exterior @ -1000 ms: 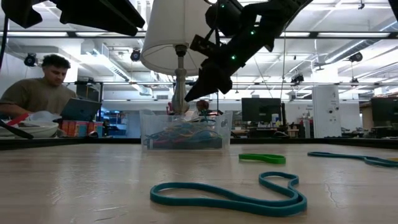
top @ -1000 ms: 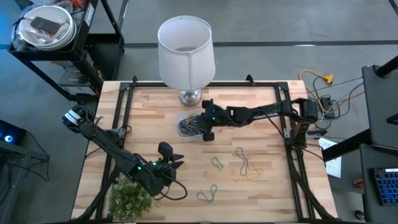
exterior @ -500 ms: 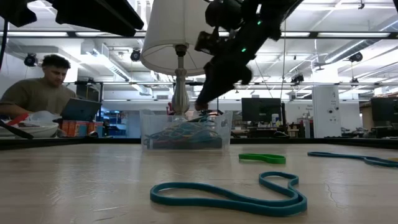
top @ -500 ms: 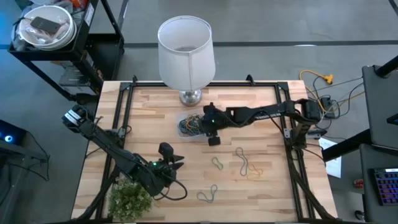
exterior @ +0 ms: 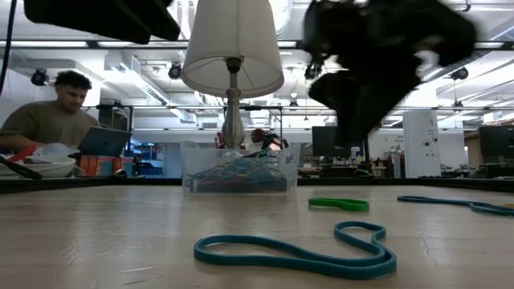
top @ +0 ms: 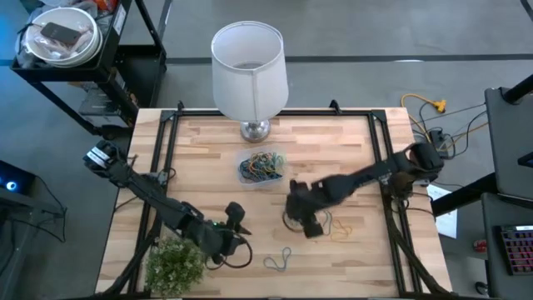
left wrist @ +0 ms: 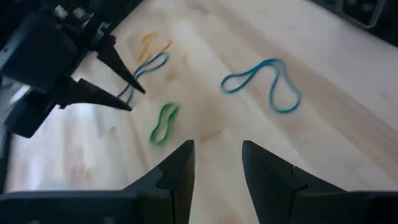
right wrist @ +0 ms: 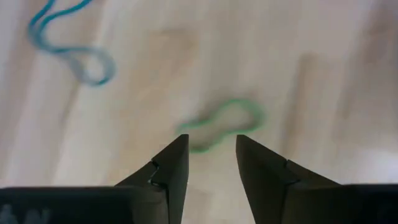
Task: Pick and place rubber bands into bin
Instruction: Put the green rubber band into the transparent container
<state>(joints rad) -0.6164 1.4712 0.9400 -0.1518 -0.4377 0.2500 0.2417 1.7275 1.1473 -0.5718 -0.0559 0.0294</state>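
The see-through bin sits on the table in front of the lamp's base and holds a heap of coloured rubber bands. Loose on the wood lie a green band, a teal band and a blue-grey band beside a yellow one. My right gripper hangs open above the table's middle, close over the green band and clear of it. My left gripper stands open near the front left, pointing toward those bands, with nothing between its fingers.
A white lamp stands at the table's far edge behind the bin. A green plant sits at the near left corner. Beyond the table a person sits at a laptop. Bare wood lies to the left of the bin.
My right gripper has left the place above the bin and swung quickly toward the table's near edge and a little right, coming down over the green band. My left gripper has shifted slightly toward the right and near edge. The bands on the table lie as before.
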